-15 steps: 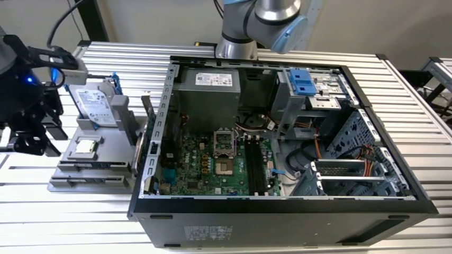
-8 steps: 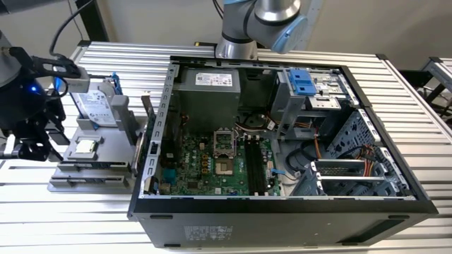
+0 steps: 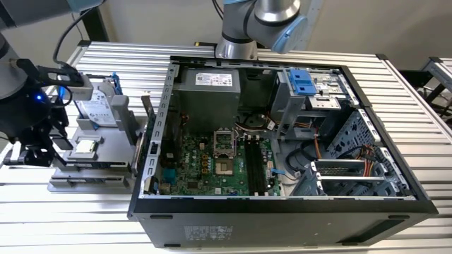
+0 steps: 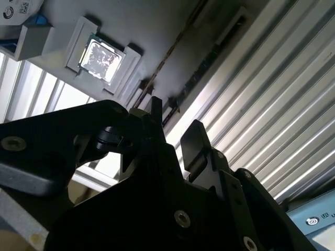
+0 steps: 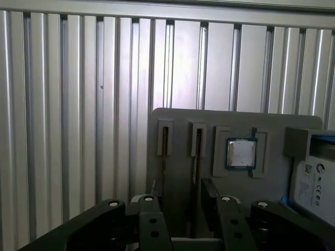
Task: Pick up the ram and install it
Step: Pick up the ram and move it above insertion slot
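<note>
On the ribbed table (image 5: 78,104), the ram (image 4: 175,47) is stood on edge in a grey holder (image 5: 178,120), presumably so its faces can be pinched. The gripper (image 5: 180,194) is held close by it, parted, with nothing gripped.

The hard drive (image 5: 314,178) is being cropped by the picture's edge in the first wrist view, and the gripper (image 5: 179,193) is covering the near end of the grey fixture (image 5: 178,117). The ram (image 5: 197,157) is showing edge-on (a thin sliver, nothing more), one end disappearing behind the fingers (image 5: 209,193). In the exterior view the arm (image 3: 18,100) is running off the exterior view's left.
</note>
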You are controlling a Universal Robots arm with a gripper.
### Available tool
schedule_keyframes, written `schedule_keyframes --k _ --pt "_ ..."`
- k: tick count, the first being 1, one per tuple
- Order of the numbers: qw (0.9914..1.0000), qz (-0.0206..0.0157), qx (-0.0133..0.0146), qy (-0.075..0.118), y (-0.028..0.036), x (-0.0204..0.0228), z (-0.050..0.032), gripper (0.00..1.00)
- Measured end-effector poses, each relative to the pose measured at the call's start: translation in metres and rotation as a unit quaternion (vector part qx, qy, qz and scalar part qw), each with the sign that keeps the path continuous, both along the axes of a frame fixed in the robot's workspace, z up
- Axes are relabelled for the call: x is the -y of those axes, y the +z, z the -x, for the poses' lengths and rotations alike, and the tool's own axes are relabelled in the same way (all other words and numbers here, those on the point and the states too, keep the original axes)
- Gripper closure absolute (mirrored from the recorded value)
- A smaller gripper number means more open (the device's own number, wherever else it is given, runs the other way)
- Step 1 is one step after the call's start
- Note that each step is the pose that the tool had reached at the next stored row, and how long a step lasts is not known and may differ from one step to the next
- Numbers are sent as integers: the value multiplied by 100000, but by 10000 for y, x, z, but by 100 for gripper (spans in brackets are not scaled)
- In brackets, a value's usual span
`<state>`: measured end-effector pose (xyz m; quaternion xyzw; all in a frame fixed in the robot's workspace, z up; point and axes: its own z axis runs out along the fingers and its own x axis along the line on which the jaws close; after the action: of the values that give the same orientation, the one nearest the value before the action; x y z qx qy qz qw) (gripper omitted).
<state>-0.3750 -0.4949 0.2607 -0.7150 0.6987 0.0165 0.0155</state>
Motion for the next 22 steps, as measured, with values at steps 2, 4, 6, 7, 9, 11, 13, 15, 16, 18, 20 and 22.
schedule_keyframes --k 2,4,6,7,9,11,13,15,16,18,20,22 --pt "100000 0 3 0 -35 3 0 0" --pt "100000 1 4 1 -73 6 -3 0" --pt "100000 4 2 1 -109 7 -8 0" --pt "100000 4 2 1 -127 8 -11 0" --pt "100000 1 6 -2 -164 10 -16 0" --pt "100000 4 1 -2 -199 12 -22 0" --pt "100000 4 5 -1 -236 16 -26 0" --pt "100000 1 5 0 -270 23 -28 0" --pt "100000 6 5 4 -286 29 -28 0" --pt "100000 3 13 0 -322 44 -29 0" --pt "100000 -5 22 -1 -359 57 -32 0" --pt "100000 2 17 -1 -394 65 -37 0"
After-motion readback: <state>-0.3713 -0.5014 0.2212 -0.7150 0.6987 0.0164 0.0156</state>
